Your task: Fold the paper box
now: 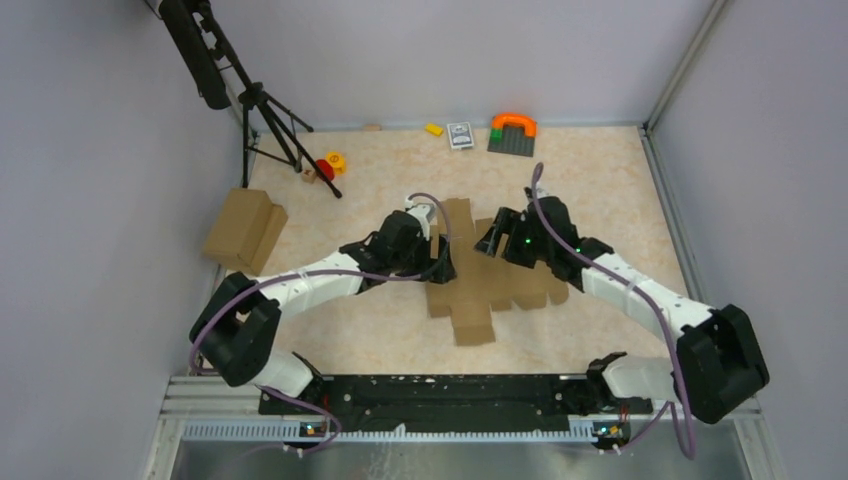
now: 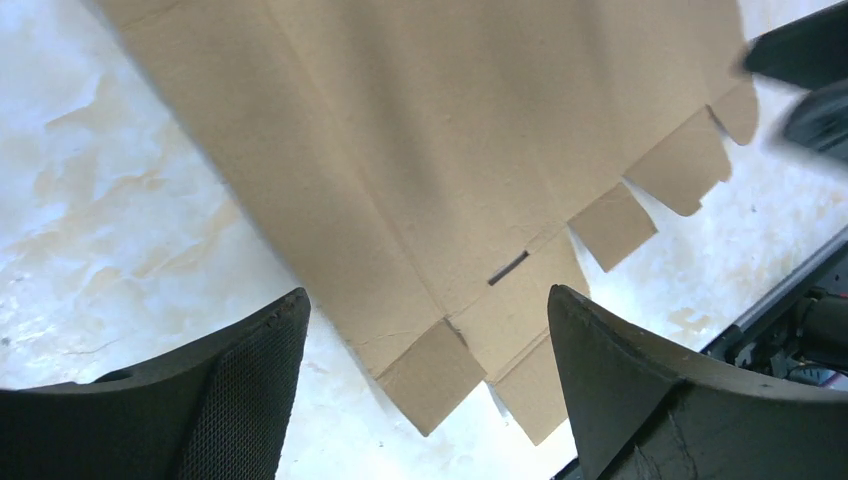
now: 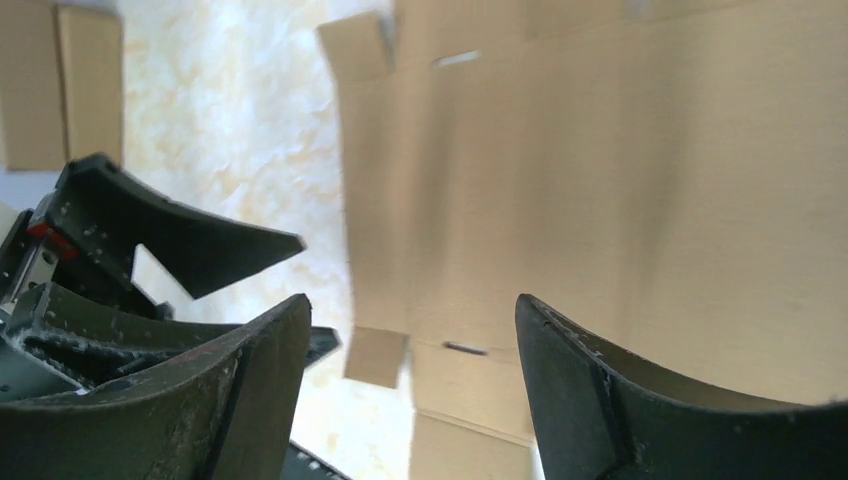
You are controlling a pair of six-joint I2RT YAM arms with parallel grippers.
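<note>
Lying flat and unfolded on the surface (image 1: 380, 330), the paper box (image 1: 478, 300) sits directly beneath both grippers. The left gripper (image 2: 428, 293) hovers with its jaws spread wide above the sheet's flapped edge. The right gripper (image 3: 410, 300), also spread and holding nothing, hangs over the sheet's other side, just beside the left one.

Bright, even light from above; wrist views soft.
The top view is sharp, with faint shadows on the counter (image 1: 600, 170). Close up, the paper box (image 2: 450, 150) blurs, shaded along its left; the counter glares white.
</note>
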